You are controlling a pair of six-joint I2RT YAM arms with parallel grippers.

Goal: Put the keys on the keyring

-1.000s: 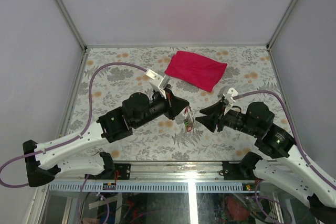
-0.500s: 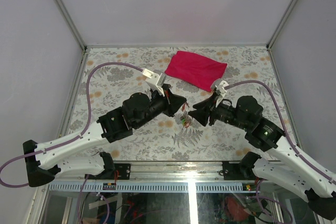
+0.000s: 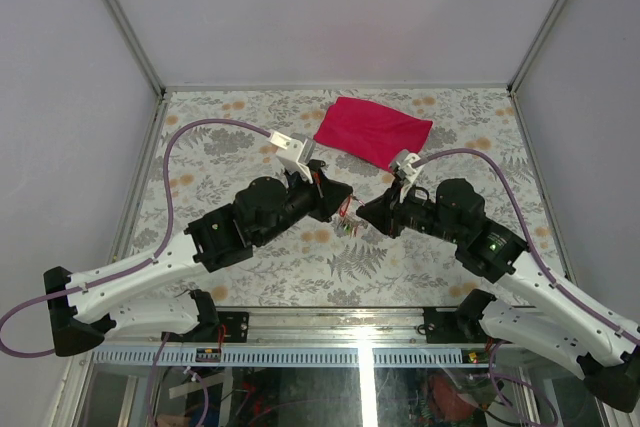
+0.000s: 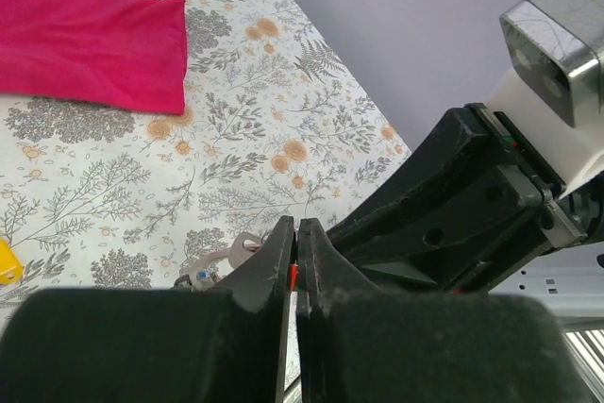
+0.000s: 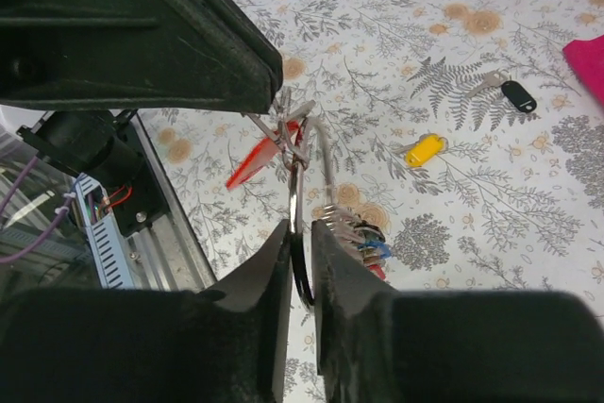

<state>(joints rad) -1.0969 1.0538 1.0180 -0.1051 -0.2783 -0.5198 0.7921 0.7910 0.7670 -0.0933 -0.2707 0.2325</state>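
My left gripper (image 3: 346, 204) (image 4: 296, 226) is shut on a small silver piece; a red sliver shows between its jaws in the left wrist view. The silver keyring (image 5: 300, 197) (image 3: 348, 226) hangs from that piece, edge-on, with its bunch of coloured keys (image 5: 366, 236) on the right side. My right gripper (image 3: 361, 213) (image 5: 300, 229) faces the left one, its jaws drawn in to a narrow gap with the ring's lower arc between them. A yellow key (image 5: 424, 149) lies loose on the table.
A black-headed key (image 5: 514, 94) lies beyond the yellow one. The magenta cloth (image 3: 373, 133) (image 4: 90, 35) lies at the back of the floral table (image 3: 220, 147). The metal rail (image 3: 340, 352) runs along the near edge, well in front of the ring.
The right arm has swung left and back to meet the left gripper. Its jaws have narrowed around the ring. The left gripper and the key bunch have shifted slightly back.
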